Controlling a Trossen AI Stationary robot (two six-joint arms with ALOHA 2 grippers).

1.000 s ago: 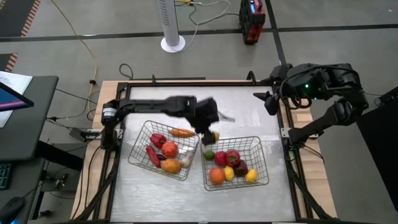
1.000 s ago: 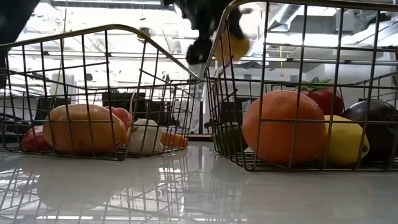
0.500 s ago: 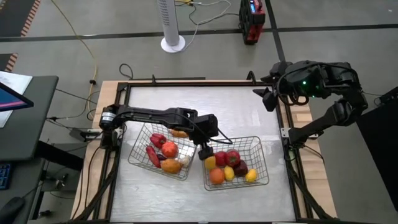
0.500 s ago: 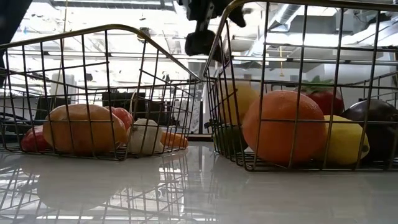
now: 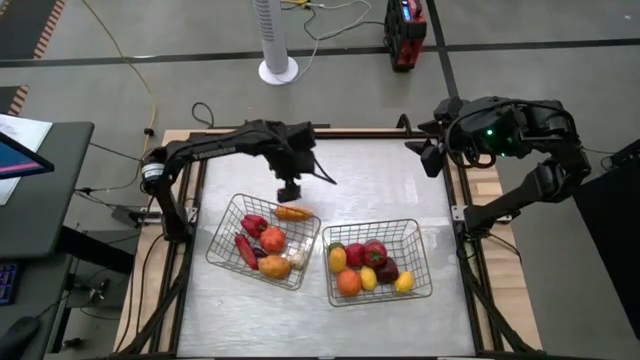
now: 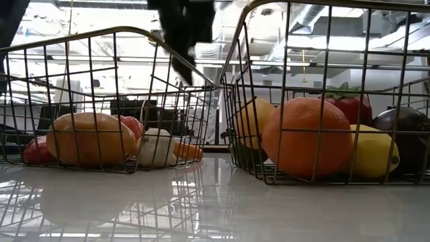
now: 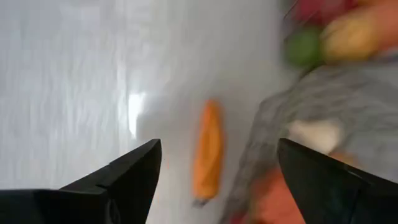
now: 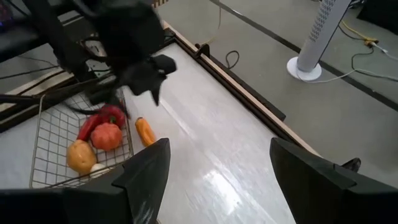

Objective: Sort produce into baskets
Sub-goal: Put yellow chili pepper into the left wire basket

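Note:
An orange carrot [image 5: 292,212] lies flat on the table just beyond the far rim of the left wire basket [image 5: 222,250]. That basket holds red peppers, a tomato [image 5: 272,239], a tan one and a whitish one. The right basket [image 5: 420,285] holds an orange [image 5: 348,283], a yellow fruit [image 5: 338,260], a lemon, and red, maroon and green pieces. My left gripper [image 5: 289,190] hangs open above the carrot [image 7: 208,155], pointing steeply down, with nothing between its fingers. At the table's far right corner my right gripper [image 5: 431,160] waits, raised and open.
Bare white tabletop [image 5: 380,180] stretches beyond both baskets toward the far edge. A dark frame rail [image 5: 300,132] runs along that far edge. The two baskets stand close together, with a narrow gap [image 6: 218,134] between them.
My left gripper has opened over the right basket's far left corner and let go of a yellow fruit, which now lies in that basket. It then swung toward the table's far left, rolling its wrist, and now hangs above the carrot.

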